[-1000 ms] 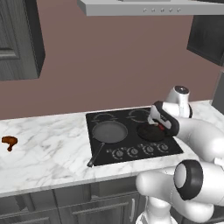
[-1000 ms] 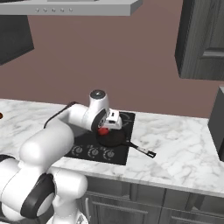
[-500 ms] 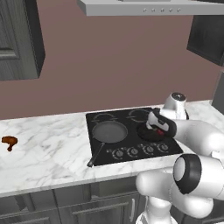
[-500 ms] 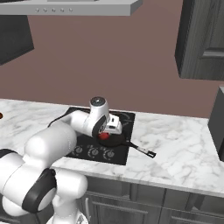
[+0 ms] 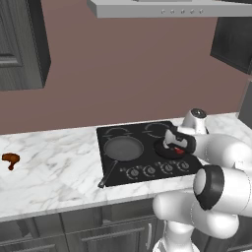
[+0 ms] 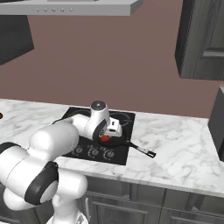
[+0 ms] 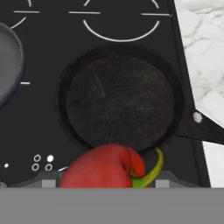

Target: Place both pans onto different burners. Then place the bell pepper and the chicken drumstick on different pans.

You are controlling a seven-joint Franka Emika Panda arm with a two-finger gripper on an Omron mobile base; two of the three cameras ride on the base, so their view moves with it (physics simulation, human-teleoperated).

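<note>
Both pans sit on burners; gripper (image 7: 103, 183) clasps the bell pepper (image 7: 105, 168). Advance toward twelve o'clock over the smaller pan (image 7: 120, 98) centre, then release low.

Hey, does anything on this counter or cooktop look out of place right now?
Only the chicken drumstick: it lies alone on the marble counter, far left of the cooktop. Both pans sit flat on burners, the wide grey pan empty. Nothing looks spilled or damaged.
</note>
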